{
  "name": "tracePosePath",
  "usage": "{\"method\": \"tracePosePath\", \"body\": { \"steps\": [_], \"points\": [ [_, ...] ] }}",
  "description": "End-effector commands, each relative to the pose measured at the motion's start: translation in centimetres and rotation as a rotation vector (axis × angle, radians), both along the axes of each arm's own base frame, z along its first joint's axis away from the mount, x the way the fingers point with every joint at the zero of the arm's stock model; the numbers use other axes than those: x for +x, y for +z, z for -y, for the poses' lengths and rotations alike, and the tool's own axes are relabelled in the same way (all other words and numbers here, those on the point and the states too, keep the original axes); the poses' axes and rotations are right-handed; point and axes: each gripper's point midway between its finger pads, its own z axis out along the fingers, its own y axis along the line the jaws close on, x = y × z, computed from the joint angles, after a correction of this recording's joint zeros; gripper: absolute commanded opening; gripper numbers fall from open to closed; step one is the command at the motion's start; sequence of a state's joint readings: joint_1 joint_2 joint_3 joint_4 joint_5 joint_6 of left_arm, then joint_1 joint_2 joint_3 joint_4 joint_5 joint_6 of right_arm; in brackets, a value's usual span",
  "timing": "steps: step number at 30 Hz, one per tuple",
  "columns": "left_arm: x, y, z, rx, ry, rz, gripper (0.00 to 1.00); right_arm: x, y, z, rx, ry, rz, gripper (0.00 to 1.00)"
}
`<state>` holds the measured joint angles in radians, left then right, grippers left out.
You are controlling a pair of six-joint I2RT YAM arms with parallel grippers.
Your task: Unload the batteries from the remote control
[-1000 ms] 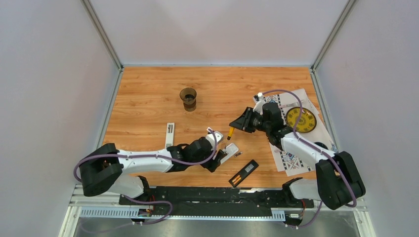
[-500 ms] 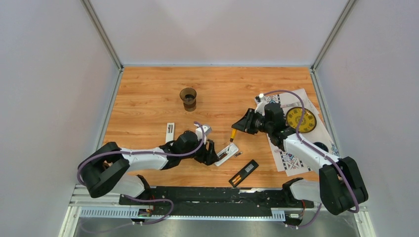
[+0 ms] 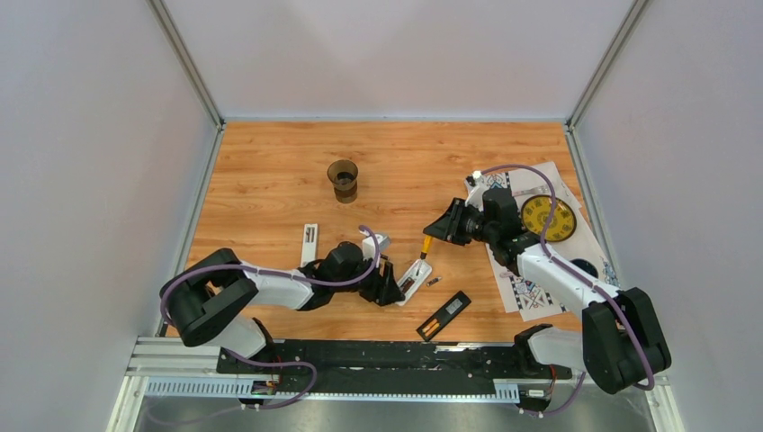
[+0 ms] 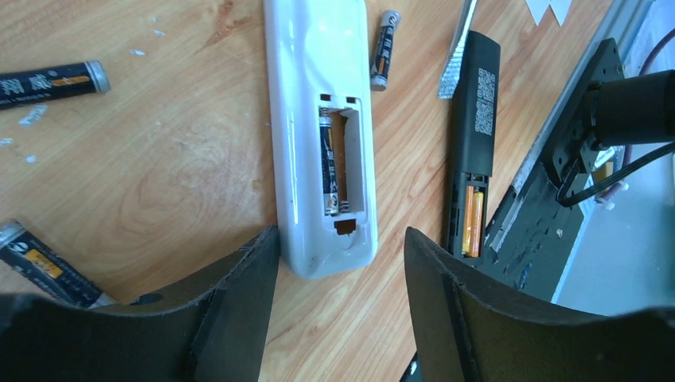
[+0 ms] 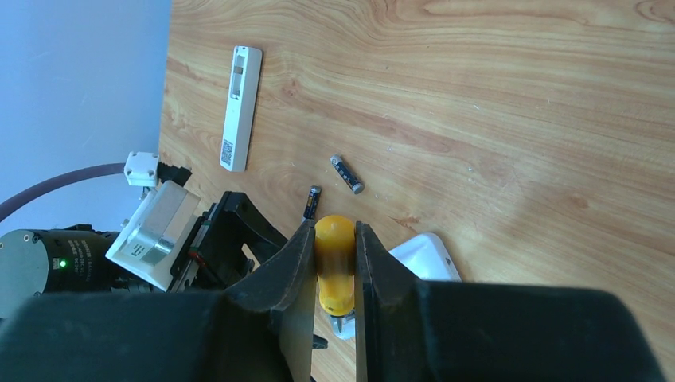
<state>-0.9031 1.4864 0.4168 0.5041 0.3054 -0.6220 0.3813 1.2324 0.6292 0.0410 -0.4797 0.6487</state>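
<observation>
The left fingers [image 4: 231, 318] stand spread astride the near end of the white remote [image 4: 306, 95] — seemingly to brace it — while the right fingers [image 5: 290, 270] pinch the screwdriver [image 5: 335, 263] tip-down just beside it. One dark battery [image 4: 329, 163] sits in its open bay. Loose cells [image 4: 385, 49] and a black remote [image 4: 476, 103] lie close by on the worktop [image 4: 175, 159], so prying room looks tight.

I see the left gripper [image 4: 341, 248] with its jaws spread wide on either side of the near end of the white remote [image 4: 314, 72] lying on the bench [image 4: 183, 159], one dark battery [image 4: 330, 163] sitting in its open bay, a black remote [image 4: 476, 103] holding orange cells [image 4: 473, 221] to the right, and loose dark batteries [image 4: 52, 79] ahead and to the left.
</observation>
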Motion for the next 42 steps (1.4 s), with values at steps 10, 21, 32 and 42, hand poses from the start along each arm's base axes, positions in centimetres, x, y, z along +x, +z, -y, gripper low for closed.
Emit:
{"method": "tracePosePath", "body": {
  "steps": [10,21,32,42],
  "points": [
    [-2.7,-0.5,4.3,-0.025,-0.094,-0.036,0.61,0.8,1.6,0.0,0.007,0.000,0.058,0.00],
    [-1.8,1.3,2.8,-0.022,-0.030,0.021,0.60,0.8,1.8,0.1,-0.001,-0.002,0.067,0.00],
    [1.2,1.2,1.3,-0.010,0.071,0.002,0.61,0.8,1.6,0.0,0.002,0.001,0.062,0.00],
    [2.3,0.2,2.4,0.007,0.079,-0.007,0.60,0.7,1.4,0.1,-0.002,-0.003,0.058,0.00]
  ]
}}
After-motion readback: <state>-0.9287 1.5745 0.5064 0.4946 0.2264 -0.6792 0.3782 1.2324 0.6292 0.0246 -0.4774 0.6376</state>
